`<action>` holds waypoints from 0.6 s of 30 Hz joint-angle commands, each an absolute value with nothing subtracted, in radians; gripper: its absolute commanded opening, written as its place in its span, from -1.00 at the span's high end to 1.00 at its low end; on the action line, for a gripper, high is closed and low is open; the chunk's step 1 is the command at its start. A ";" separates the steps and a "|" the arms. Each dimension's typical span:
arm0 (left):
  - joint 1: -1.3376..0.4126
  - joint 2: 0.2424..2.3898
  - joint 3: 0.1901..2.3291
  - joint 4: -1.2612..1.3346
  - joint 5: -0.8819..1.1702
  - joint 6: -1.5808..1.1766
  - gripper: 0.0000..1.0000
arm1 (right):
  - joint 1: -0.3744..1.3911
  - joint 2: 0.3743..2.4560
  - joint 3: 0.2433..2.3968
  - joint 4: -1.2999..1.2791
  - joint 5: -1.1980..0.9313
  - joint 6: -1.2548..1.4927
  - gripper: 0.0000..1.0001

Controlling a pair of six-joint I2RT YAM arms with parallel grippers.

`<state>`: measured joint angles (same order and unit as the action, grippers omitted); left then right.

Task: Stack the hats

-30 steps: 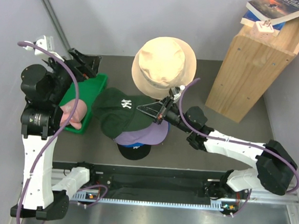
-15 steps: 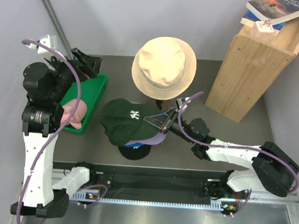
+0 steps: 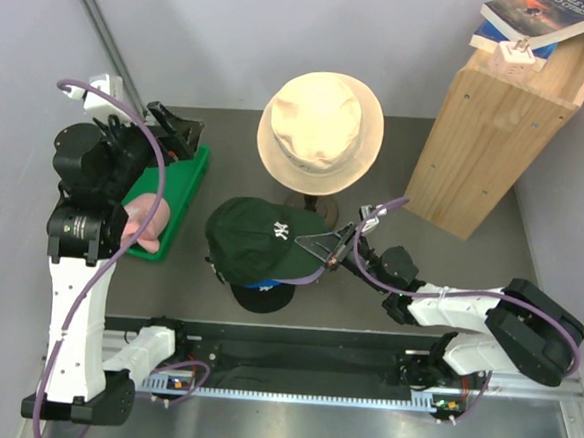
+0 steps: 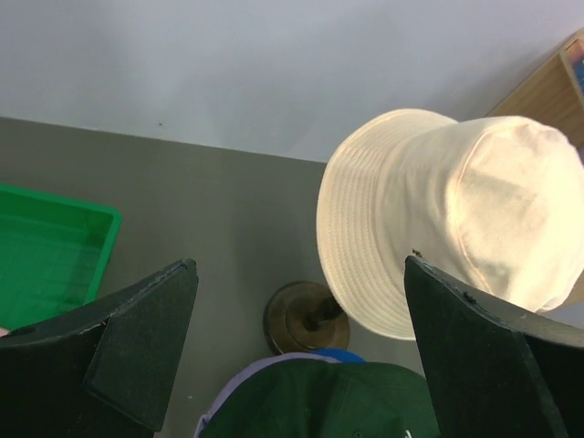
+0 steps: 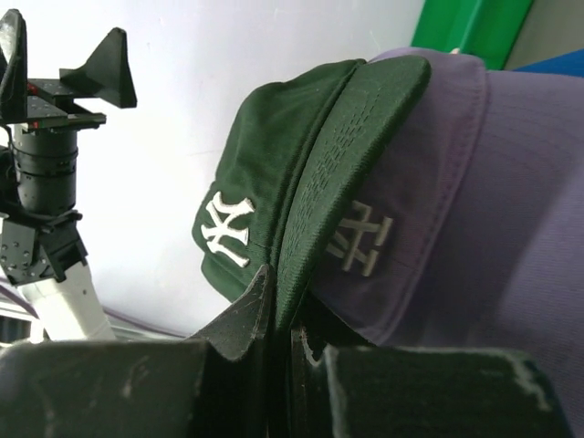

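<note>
Dark green cap (image 3: 265, 239) with a white logo sits centre of the top view, on top of the lavender cap (image 5: 474, 164). Its brim is pinched in the right gripper (image 3: 322, 249), jaws clenched on the brim edge. Under those a black cap (image 3: 262, 297) pokes out at the bottom of the pile, a bit of blue showing; can't tell how many lie beneath. Pink cap (image 3: 143, 221) lies apart in the green tray (image 3: 182, 186), left of frame, partly hidden by the left arm. Left gripper (image 3: 175, 131) hovers over the tray's far end, jaws wide, holding nothing. Cream bucket hat (image 3: 320, 131) sits on its stand (image 4: 301, 315) behind the pile, upper centre. Judgement: stack mostly built — green cap needs letting go, pink one not yet added, bucket hat maybe too.
</note>
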<state>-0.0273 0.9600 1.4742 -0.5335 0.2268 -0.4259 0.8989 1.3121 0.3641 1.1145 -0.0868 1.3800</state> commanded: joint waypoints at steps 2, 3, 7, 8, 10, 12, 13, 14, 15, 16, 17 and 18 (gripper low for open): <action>-0.029 0.948 1.454 -0.538 0.232 -0.410 -0.98 | 0.884 1.289 0.345 1.069 -0.054 1.310 1.00; -0.029 0.950 1.451 -0.541 0.233 -0.407 -0.98 | 0.884 1.295 0.341 1.060 -0.051 1.309 1.00; -0.029 0.946 1.434 -0.551 0.236 -0.402 -0.98 | 0.879 1.310 0.319 1.034 -0.052 1.310 1.00; -0.029 0.945 1.430 -0.552 0.229 -0.402 -0.98 | 0.874 1.305 0.315 1.025 -0.051 1.307 1.00; -0.029 0.937 1.414 -0.557 0.218 -0.400 -0.98 | 0.868 1.296 0.293 0.991 -0.048 1.305 1.00; -0.029 0.933 1.402 -0.561 0.201 -0.397 -0.98 | 0.858 1.270 0.275 0.950 -0.031 1.299 1.00; -0.029 0.928 1.399 -0.563 0.196 -0.397 -0.98 | 0.854 1.260 0.278 0.916 -0.025 1.289 1.00; -0.029 0.928 1.396 -0.566 0.189 -0.396 -0.98 | 0.853 1.234 0.284 0.881 -0.020 1.272 1.00; -0.029 0.927 1.393 -0.566 0.189 -0.394 -0.98 | 0.853 1.220 0.300 0.792 -0.011 1.240 1.00; -0.029 0.925 1.391 -0.566 0.189 -0.394 -0.98 | 0.853 1.210 0.307 0.766 -0.008 1.229 0.99; -0.029 0.927 1.390 -0.565 0.189 -0.393 -0.98 | 0.853 1.195 0.310 0.752 -0.006 1.220 0.96; -0.029 0.925 1.385 -0.563 0.186 -0.391 -0.98 | 0.853 1.193 0.316 0.746 -0.006 1.206 0.92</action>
<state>-0.0273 0.9447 1.3933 -0.5755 0.2062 -0.4114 0.8745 1.2259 0.3088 0.9703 -0.0605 1.3090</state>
